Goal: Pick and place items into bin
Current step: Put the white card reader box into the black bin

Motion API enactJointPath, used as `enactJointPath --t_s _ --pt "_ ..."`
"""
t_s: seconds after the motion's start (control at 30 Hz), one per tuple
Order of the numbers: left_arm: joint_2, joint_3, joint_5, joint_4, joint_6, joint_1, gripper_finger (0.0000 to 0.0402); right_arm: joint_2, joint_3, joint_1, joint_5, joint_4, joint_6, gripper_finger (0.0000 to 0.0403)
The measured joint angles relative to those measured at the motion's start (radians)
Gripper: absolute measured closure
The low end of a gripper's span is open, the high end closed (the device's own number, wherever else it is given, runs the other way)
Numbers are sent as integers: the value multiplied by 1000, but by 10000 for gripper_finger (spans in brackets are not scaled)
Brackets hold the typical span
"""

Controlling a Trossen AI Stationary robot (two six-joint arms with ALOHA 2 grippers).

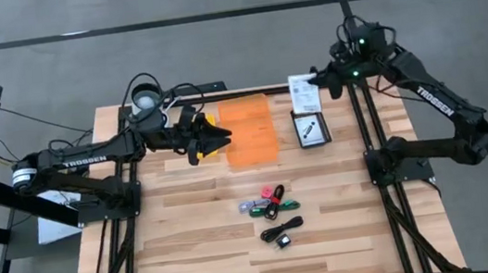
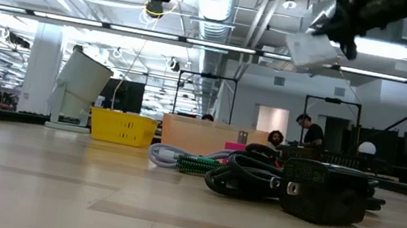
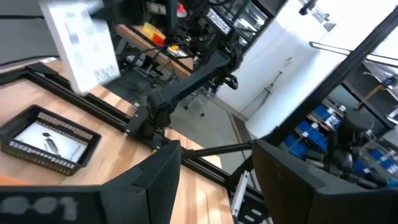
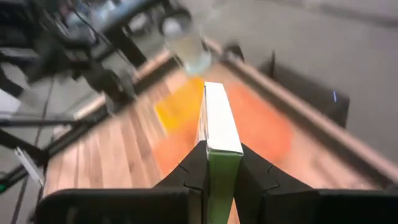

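Observation:
My right gripper [image 1: 316, 79] is up over the table's far right part, shut on a white printed card [image 1: 304, 94], which also shows high up in the low view [image 2: 316, 52]. My left gripper [image 1: 221, 139] hangs open and level at the left edge of the orange bin [image 1: 251, 131], nothing between its fingers [image 3: 165, 180]. Black and green cables with a red-pink piece [image 1: 269, 201], another black cable [image 1: 281, 225] and a tiny black block [image 1: 285, 240] lie on the table's near middle. My right gripper pinches the card between its two fingers, one on each flat face, at the card's edge nearest the wrist [image 4: 219, 155]. The card sticks out forward past the fingertips. It is lifted clear of the table, slanting downward toward the bin.
A black tray [image 1: 311, 129] with a small dark item lies right of the bin, below the card. A yellow basket [image 1: 208, 122] and a white tub [image 1: 146, 99] stand at the far left. Black frame rails run along the table's sides. Bare wood lies near the front edge.

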Motion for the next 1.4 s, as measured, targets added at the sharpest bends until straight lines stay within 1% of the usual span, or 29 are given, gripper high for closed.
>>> enactJointPath --t_s 0.13,0.33,0.43,0.63,0.8,0.87,1.03,1.13,1.4 --pt "0 0 -11 0 0 -4 212 37 0 -30 -2 -129 -24 366" --pt "0 0 -13 -1 -8 -3 212 105 0 -44 0 -234 8 364" --pt "0 0 -13 -1 -8 -3 212 138 0 -44 39 -270 17 365" --pt "1 -1 -15 -2 -8 -13 212 203 0 -43 50 -300 70 366" --pt "1 -1 -15 -2 -8 -25 212 253 0 -43 53 -330 81 363" --pt "1 -1 -15 -2 -8 -29 212 273 0 -42 74 -339 91 367" --pt "1 -1 -15 -3 -8 -30 212 317 0 -29 122 -335 124 365" --pt "1 -1 -15 -3 -8 -30 212 342 0 -29 126 -334 136 360" --pt "1 -1 -10 -3 -8 -30 212 395 0 -24 134 -325 175 366"
